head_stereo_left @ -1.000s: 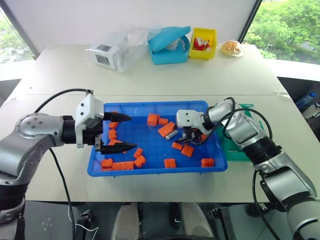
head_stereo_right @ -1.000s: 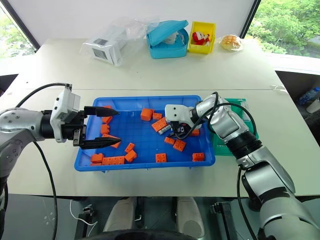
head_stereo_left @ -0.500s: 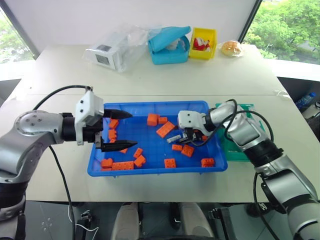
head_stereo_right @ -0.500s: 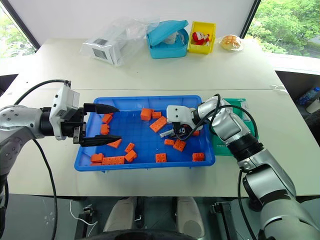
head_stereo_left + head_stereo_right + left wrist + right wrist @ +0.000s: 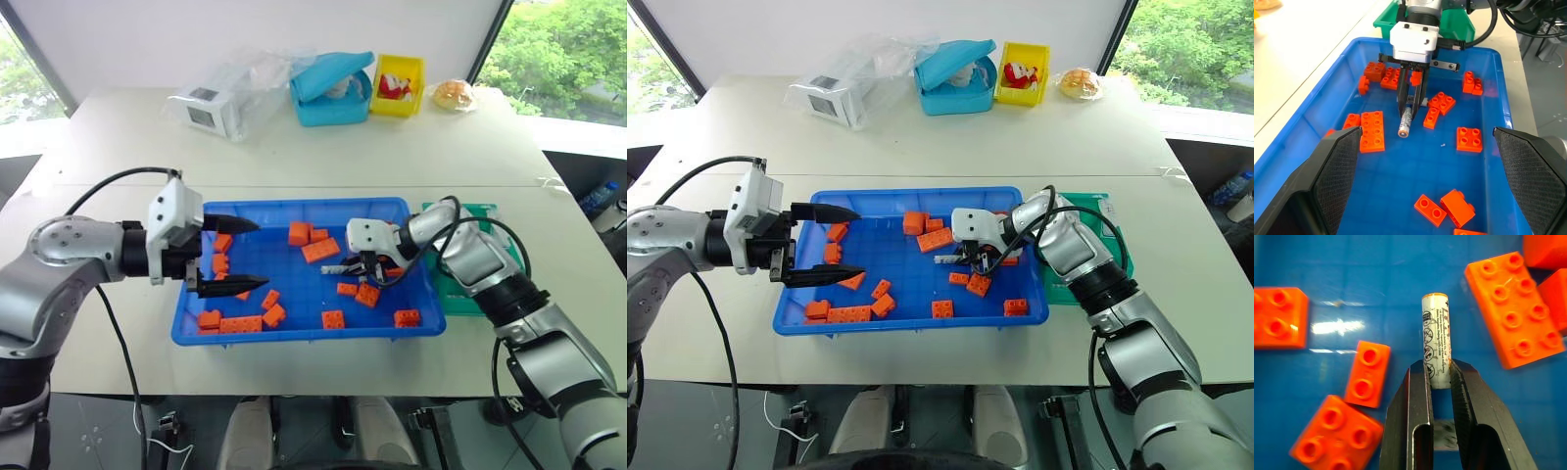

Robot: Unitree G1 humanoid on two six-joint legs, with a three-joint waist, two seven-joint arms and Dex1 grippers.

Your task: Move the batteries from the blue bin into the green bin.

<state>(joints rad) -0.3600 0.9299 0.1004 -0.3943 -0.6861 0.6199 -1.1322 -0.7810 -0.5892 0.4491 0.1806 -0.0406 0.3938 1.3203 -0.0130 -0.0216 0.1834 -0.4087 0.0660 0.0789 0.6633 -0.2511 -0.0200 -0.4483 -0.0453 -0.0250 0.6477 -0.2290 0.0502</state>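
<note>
The right gripper (image 5: 1439,377) is clamped on a battery (image 5: 1436,340), both black fingers (image 5: 1411,411) pressed against its sides near one end, the rest of the cylinder sticking out past the tips. Seen from the left wrist, that battery (image 5: 1405,122) slants down from the fingertips toward the floor of the blue bin (image 5: 1322,105), its far end close to the bin floor, though contact can't be told. Orange bricks (image 5: 1514,308) lie all around the gripper: a long one just beside the battery on one side, a small two-stud brick (image 5: 1365,374) just beside the fingers on the other, more farther out. From overhead, the right gripper (image 5: 345,266) sits in the right half of the blue bin (image 5: 304,338), pointing left across it, with the arm bent in over the bin's right rim.

The green bin (image 5: 1117,245) stands just behind that arm, touching or nearly touching the blue bin's right edge, partly hidden by the forearm.

The left gripper (image 5: 240,257) hangs over the blue bin's left end, fingers spread wide apart with nothing between them, pointing right toward the other gripper, well apart from it. Bricks (image 5: 227,321) lie below and beside its lower finger.

At the table's far edge sit a light-blue box (image 5: 331,90), a yellow bin (image 5: 397,86) and a clear bag (image 5: 230,93).
</note>
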